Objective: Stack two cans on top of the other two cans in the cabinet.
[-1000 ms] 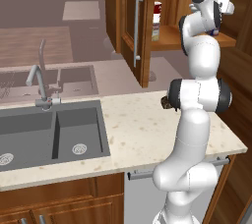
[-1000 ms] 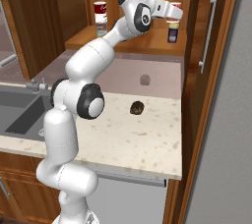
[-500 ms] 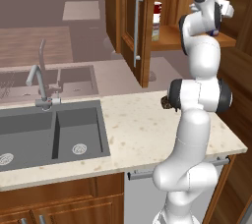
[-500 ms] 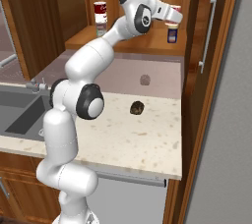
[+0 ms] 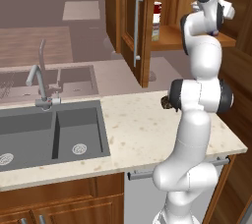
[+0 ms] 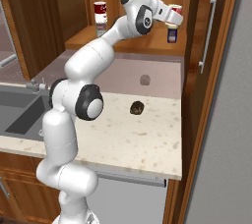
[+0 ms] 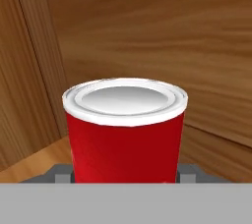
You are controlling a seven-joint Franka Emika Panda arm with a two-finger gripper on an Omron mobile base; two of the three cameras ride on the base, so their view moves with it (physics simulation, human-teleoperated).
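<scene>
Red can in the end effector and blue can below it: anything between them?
Nothing that shows. In the right base view the held red can sits right above the blue can; whether they touch is unclear.

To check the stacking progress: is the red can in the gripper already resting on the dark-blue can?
No, in the right base view the red can in the gripper hangs just above the dark-blue can.

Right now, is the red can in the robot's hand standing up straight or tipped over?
Standing up straight. In the hand view the red can shows its flat pale top level, sides vertical, held between the fingers of the gripper inside the cabinet.
</scene>
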